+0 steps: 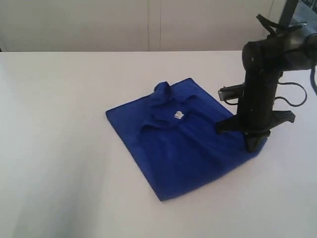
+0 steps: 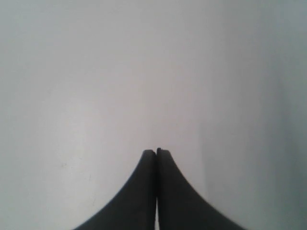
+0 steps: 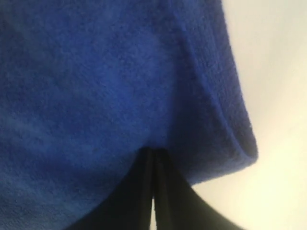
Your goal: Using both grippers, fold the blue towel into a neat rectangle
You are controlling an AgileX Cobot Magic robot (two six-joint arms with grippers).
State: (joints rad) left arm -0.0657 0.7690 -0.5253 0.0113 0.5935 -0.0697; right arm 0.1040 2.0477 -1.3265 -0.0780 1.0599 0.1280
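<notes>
The blue towel (image 1: 173,144) lies spread out on the white table (image 1: 59,148), its small white label (image 1: 179,114) facing up beside a rumpled ridge near the far edge. My right gripper (image 1: 252,144) points down at the towel's right corner. In the right wrist view the blue towel (image 3: 96,86) fills most of the picture. There my right gripper (image 3: 153,151) is shut, its tips pressed into the cloth close to a rolled edge. My left gripper (image 2: 156,151) is shut on nothing above bare table, and the exterior view does not show it.
A pale wall (image 1: 148,25) runs behind the table's far edge. The right arm's black cables (image 1: 297,94) loop out beside the towel's right corner. White tabletop surrounds the towel on every side.
</notes>
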